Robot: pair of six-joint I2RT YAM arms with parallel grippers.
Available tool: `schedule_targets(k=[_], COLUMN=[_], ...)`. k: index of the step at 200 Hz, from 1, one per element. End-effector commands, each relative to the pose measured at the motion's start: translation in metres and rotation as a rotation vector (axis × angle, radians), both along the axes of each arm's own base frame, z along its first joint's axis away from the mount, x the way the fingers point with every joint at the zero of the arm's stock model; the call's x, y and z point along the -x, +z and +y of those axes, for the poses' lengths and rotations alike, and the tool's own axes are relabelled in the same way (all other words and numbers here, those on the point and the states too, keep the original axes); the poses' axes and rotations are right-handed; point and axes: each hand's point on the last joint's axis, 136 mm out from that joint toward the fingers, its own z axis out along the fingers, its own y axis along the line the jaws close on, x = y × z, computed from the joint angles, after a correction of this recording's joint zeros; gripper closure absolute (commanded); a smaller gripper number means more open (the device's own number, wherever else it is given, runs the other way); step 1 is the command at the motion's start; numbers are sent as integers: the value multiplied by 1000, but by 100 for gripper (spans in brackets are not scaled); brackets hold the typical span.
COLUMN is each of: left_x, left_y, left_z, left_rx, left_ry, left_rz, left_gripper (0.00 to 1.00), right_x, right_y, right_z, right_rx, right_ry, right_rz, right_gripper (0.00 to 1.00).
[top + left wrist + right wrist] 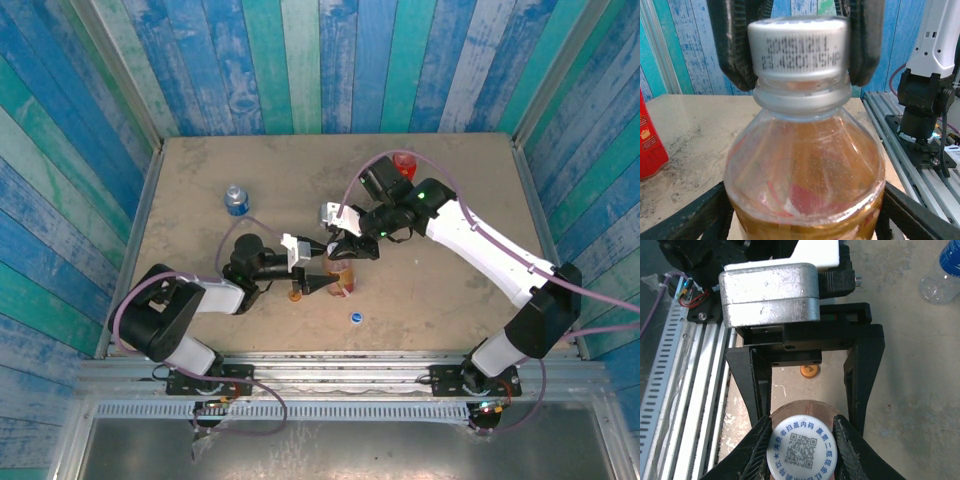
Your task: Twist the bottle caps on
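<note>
**Tea bottle capped, mid-table**

Walls [300, 60]: blue-teal painted planks on three sides. Table [200, 170]: tan, mottled. Clear bottle [236, 200] stood back left. Left jaws were spread, flanking the tea bottle [805, 170] at centre; orange cap [296, 295] lay beside. Right jaws pinched its white cap [802, 447]. Blue cap [356, 318] lay nearer; red bottle [404, 163] back right.

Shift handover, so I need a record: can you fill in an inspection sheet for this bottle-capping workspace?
Surface: beige table, speckled.
Job's things: tea bottle upright, white cap on its neck; red bottle, blue-label bottle standing apart; orange cap, blue cap loose on table.
Clutter: nothing seen.
Grippers: right gripper shut on white cap; left gripper flanks tea bottle, contact unclear.
Cables: purple cables along both arms.
Surroundings: blue-green plank walls, aluminium rail at near edge.
</note>
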Motion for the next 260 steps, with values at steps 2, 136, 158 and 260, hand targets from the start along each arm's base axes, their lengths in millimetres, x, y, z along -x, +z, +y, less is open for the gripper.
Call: schedule_targets(k=[2,136,158,260], left_x=[4,-51,-85,-86], left_y=[20,21,27,25], left_z=[2,8,16,31], left_rx=[44,34,18,6], left_ry=[-4,289,506,582], left_rz=[-60,-36,-66,-116], left_gripper=[25,51,51,54], right_x=[10,-38,-71,-54], right_y=[19,26,26,54], right_z=[5,-1,-13,-8], right_rx=[-71,-145,-199,-338], right_ry=[30,-379,-707,-669], right_rz=[12,-13,-3,-118], right_gripper=[90,81,86,46])
